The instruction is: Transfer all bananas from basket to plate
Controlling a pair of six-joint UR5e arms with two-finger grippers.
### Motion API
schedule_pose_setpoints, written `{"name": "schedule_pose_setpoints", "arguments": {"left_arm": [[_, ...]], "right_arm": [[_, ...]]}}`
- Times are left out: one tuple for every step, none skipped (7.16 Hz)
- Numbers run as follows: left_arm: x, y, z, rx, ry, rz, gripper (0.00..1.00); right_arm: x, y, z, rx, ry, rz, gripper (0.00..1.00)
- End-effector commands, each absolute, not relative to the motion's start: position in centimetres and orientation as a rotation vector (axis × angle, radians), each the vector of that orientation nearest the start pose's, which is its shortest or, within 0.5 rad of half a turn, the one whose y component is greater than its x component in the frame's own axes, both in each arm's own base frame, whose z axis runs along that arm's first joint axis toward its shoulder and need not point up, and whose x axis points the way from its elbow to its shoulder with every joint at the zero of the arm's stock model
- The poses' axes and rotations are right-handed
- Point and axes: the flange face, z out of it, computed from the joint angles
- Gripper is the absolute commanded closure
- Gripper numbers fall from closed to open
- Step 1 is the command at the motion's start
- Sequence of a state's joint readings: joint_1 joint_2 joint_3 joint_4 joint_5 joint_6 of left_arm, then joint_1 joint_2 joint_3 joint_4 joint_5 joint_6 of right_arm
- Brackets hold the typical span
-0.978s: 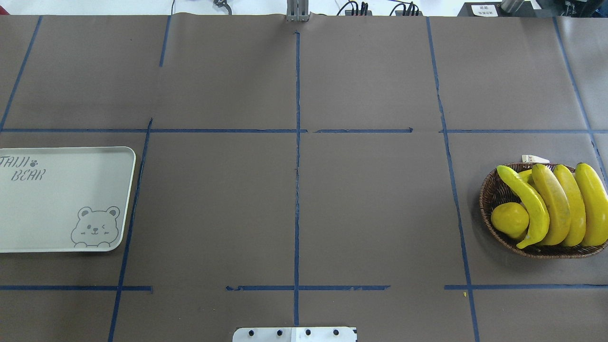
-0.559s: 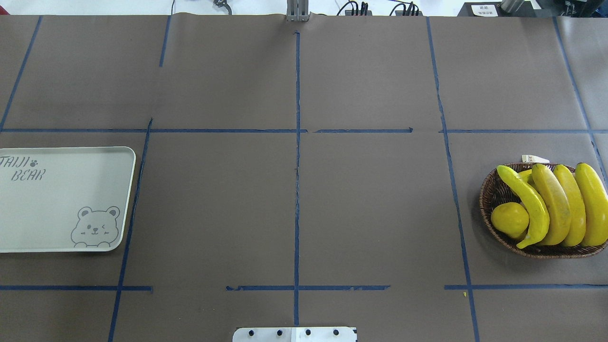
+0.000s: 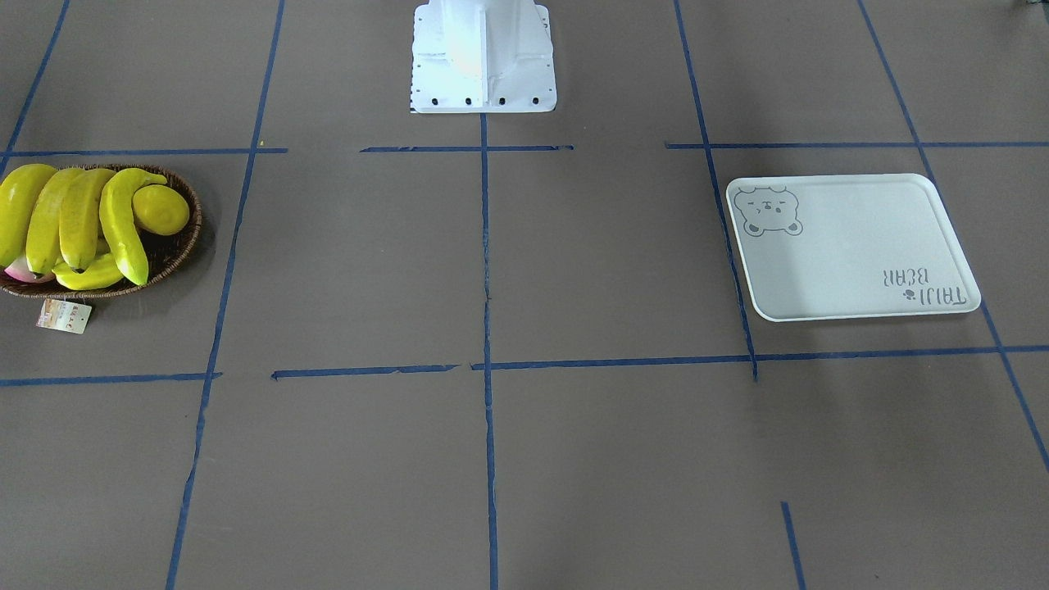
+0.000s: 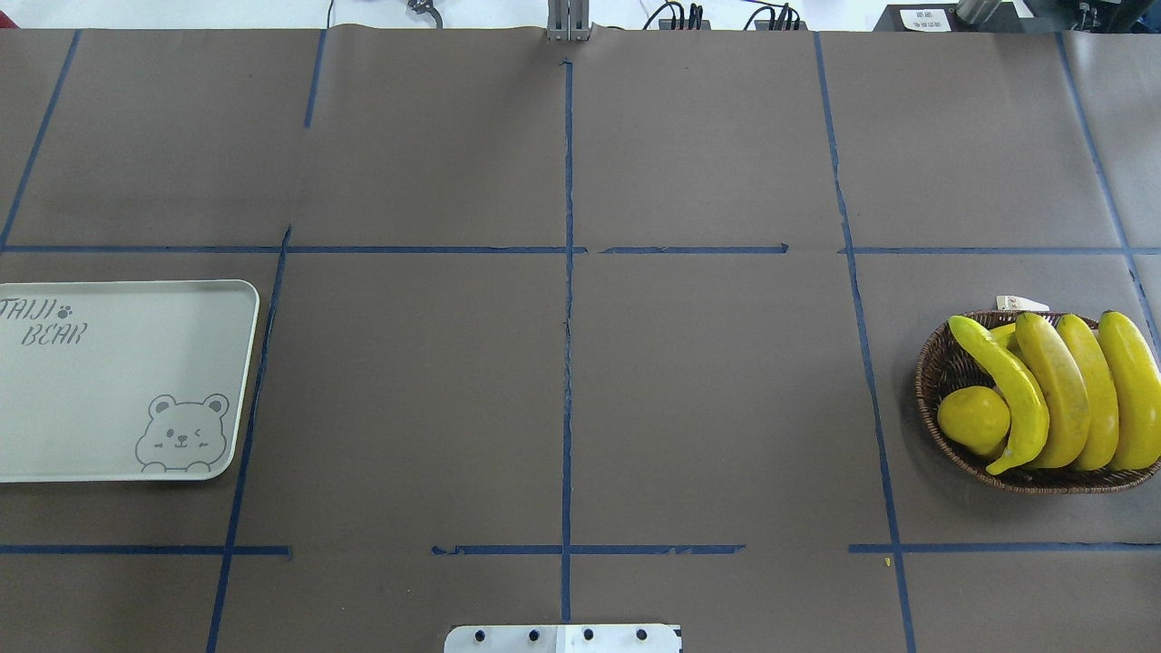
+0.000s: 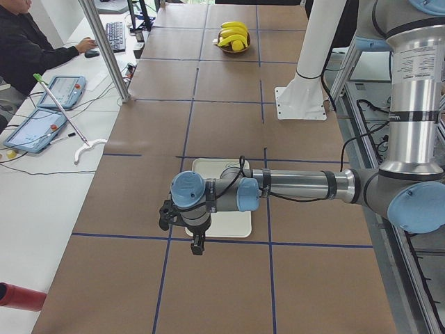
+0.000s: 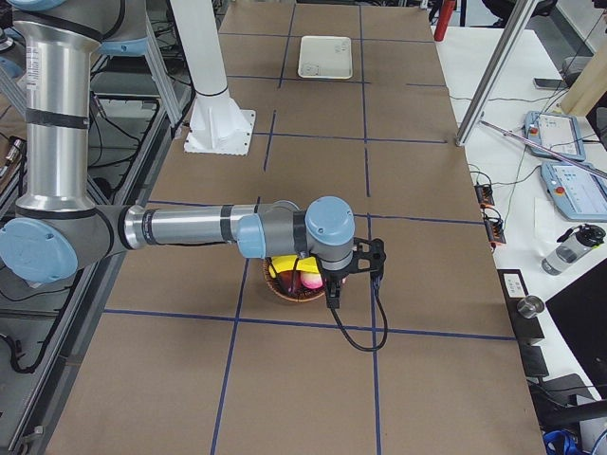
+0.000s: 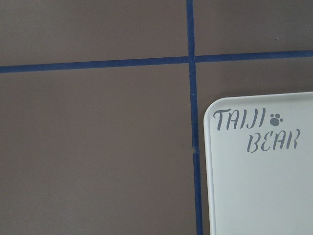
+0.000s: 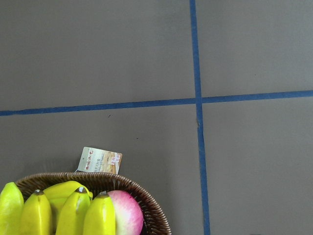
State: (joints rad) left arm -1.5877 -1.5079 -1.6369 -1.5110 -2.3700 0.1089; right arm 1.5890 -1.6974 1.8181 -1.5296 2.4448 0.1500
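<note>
Several yellow bananas [image 4: 1061,390] lie side by side in the dark wicker basket [image 4: 943,363] at the table's right end; the right wrist view shows their tips [image 8: 68,213] and the basket rim [image 8: 146,205]. The off-white bear plate [image 4: 109,381] lies at the left end with nothing on it. My left gripper [image 5: 197,245] hangs over the plate's far edge [image 5: 229,226]. Over the basket [image 6: 285,289] hangs my right gripper [image 6: 332,294]. Both show only in the side views, so I cannot tell whether they are open or shut.
A round lemon [image 4: 973,420] and a pink fruit [image 8: 127,215] share the basket, with a paper tag [image 8: 100,160] beside it. The white robot base [image 3: 483,57] stands at mid-table. A seated person [image 5: 28,49] and tablets are at a side desk.
</note>
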Motion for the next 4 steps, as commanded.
{"name": "schedule_pose_setpoints", "arguments": {"left_arm": [[-7.0,-46.0,66.0,-0.002,0.801,0.065,0.00],[-7.0,-46.0,66.0,-0.002,0.801,0.065,0.00],[-7.0,-46.0,65.9,0.000,0.801,0.066,0.00],[-7.0,-46.0,65.9,0.000,0.801,0.066,0.00]], "right_arm": [[4.5,-39.9,54.7,0.099,-0.884,0.079,0.01],[2.8,-39.5,53.4,0.078,-0.874,0.080,0.00],[1.5,-39.6,53.1,0.065,-0.867,0.076,0.00],[0.3,-39.5,53.3,0.041,-0.860,0.068,0.01]]}}
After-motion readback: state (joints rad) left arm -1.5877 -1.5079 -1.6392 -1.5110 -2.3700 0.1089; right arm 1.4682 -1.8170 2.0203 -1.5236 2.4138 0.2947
